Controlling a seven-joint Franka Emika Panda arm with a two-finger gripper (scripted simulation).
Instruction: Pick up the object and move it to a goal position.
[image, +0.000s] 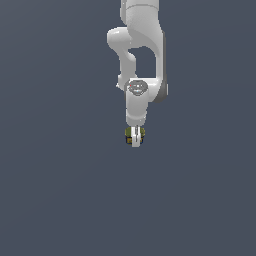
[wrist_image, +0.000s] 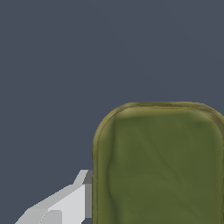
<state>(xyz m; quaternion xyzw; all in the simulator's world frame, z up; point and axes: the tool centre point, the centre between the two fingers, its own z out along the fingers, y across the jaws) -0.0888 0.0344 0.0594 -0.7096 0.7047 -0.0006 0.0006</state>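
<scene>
The can (image: 135, 136) sits at the centre of the exterior frame on the grey worktop (image: 60, 200). The hand (image: 135, 140) straddles it from above, one finger (wrist_image: 65, 203) beside its wall, seemingly pinching it for lifting.

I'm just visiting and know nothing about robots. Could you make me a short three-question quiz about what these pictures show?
1. True or false: the can stands far off to the exterior view's left of the pincer.
2. What colour is the can's top in the wrist view? A) red B) olive green C) white
3. Fill in: the arm is coloured ____.

Key: 1 false, the pincer is right at the can, a white finger beside its edge. 2 B. 3 white.
</scene>
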